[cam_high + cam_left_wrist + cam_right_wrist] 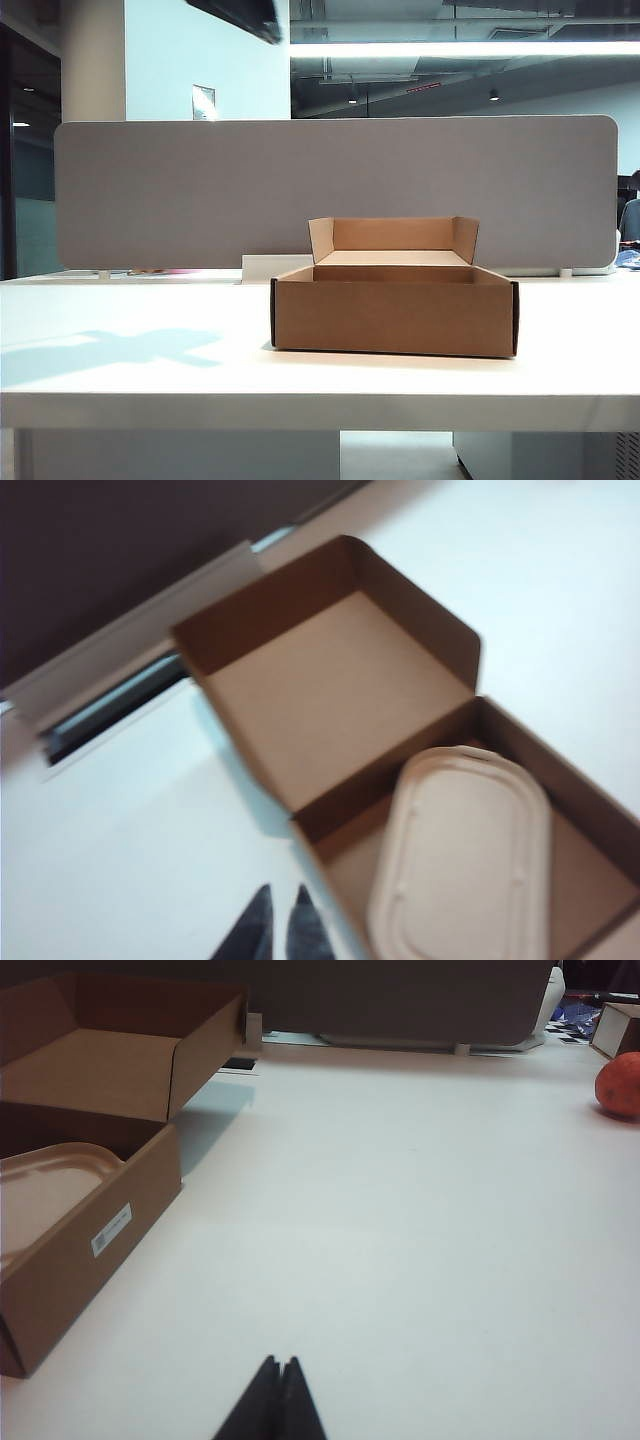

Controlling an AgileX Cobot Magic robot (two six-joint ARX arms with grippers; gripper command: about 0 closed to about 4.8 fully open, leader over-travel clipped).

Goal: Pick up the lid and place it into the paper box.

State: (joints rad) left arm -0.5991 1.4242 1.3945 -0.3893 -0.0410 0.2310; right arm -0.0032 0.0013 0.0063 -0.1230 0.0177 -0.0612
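Note:
The brown paper box (395,315) stands open in the middle of the white table, its flap upright at the back. The beige oblong lid (465,860) lies flat inside the paper box (590,802); the exterior view hides it behind the box wall. My left gripper (283,892) hovers above the table just beside the box, fingertips nearly together with nothing between them. My right gripper (280,1360) is shut and empty over bare table, well to the side of the box (90,1250), where the lid (45,1185) shows over the wall. Only the left arm appears in the exterior view.
A grey partition panel (330,190) runs along the back of the table. A low white block (262,268) sits behind the box. An orange-red round object (620,1085) and a small box (615,1028) lie far off to the side. An arm's shadow (120,350) falls on the table.

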